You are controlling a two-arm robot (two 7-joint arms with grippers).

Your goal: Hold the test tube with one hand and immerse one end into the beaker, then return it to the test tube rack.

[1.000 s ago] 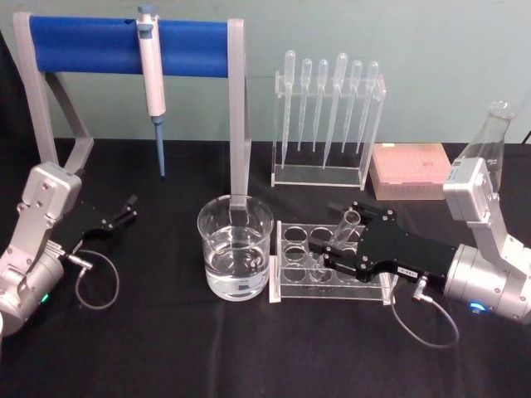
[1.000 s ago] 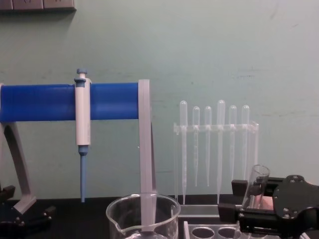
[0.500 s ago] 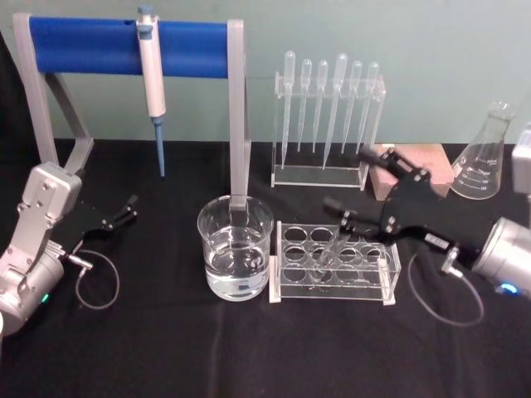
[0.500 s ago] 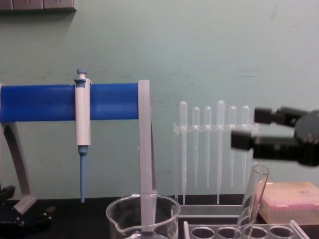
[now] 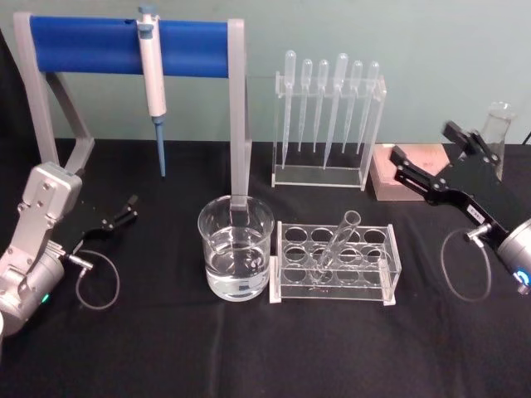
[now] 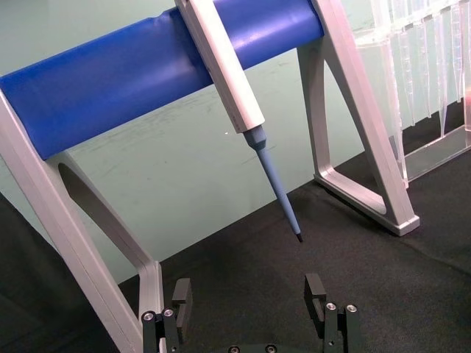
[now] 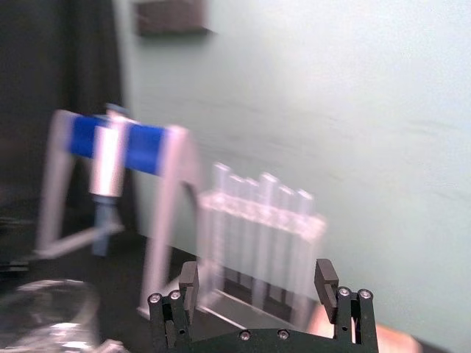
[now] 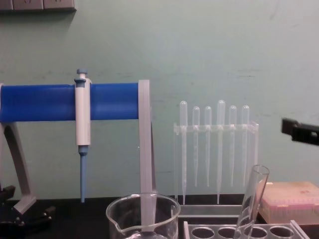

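The test tube [image 5: 336, 244] leans in the clear rack [image 5: 292, 282] just right of the beaker [image 5: 235, 249], which holds water. From the chest view the test tube [image 8: 251, 199] tilts out of the rack beside the beaker [image 8: 143, 214]. My right gripper [image 5: 423, 143] is open and empty, raised at the right, well clear of the tube; its open jaws frame the pipette stand in the right wrist view [image 7: 257, 278]. One of its fingers [image 8: 299, 130] pokes in at the chest view's right edge. My left gripper [image 5: 129, 207] rests open at the far left [image 6: 249, 290].
A white-and-blue pipettor [image 5: 151, 75] hangs on the blue-barred stand [image 5: 99, 46] behind the beaker. A clear stand of plastic pipettes [image 5: 328, 124] is at the back. A pink tip box [image 5: 390, 170] and a glass flask [image 5: 498, 124] sit behind the right gripper.
The right gripper let go of the test tube, opened, rose and drew back to the right. The tube stays leaning in the rack. The left arm has not moved.
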